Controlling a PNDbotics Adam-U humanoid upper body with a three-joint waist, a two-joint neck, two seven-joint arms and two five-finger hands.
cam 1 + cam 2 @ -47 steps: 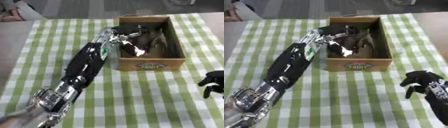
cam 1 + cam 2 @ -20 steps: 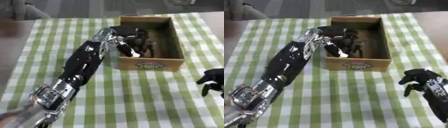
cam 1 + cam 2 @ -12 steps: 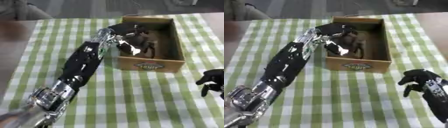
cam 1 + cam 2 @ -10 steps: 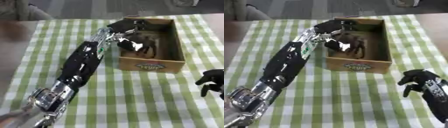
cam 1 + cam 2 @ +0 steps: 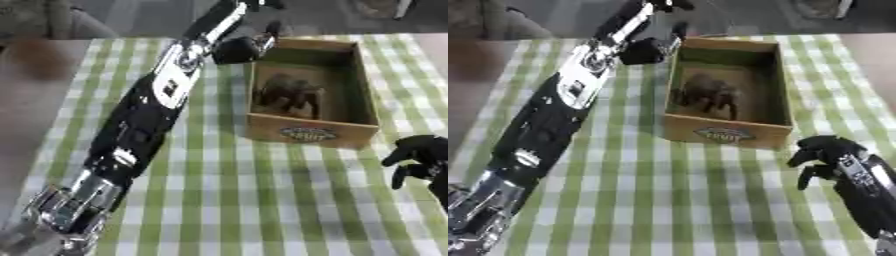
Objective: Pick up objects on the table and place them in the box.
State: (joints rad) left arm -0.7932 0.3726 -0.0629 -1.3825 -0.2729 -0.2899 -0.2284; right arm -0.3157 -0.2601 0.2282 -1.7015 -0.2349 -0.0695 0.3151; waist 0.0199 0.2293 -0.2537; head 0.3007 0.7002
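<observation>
A dark lump (image 5: 289,95) lies in the box (image 5: 359,112); left hand (image 5: 241,47) (grip unclear) at 11 o'clock; right hand (image 5: 826,152) open, empty.

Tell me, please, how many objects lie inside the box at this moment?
1 that I can make out: a dark brown object lies on the floor of the box, toward its left side. It looks lumpy, so further pieces may be hidden within it.

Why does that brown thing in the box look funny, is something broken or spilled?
Nothing looks broken or spilled. The brown thing is a dark lump lying inside the wooden box; it is too blurry to name. The box sits flat on the checked tablecloth. The left hand is beside the box's far corner, and the right hand hovers nearby.
</observation>
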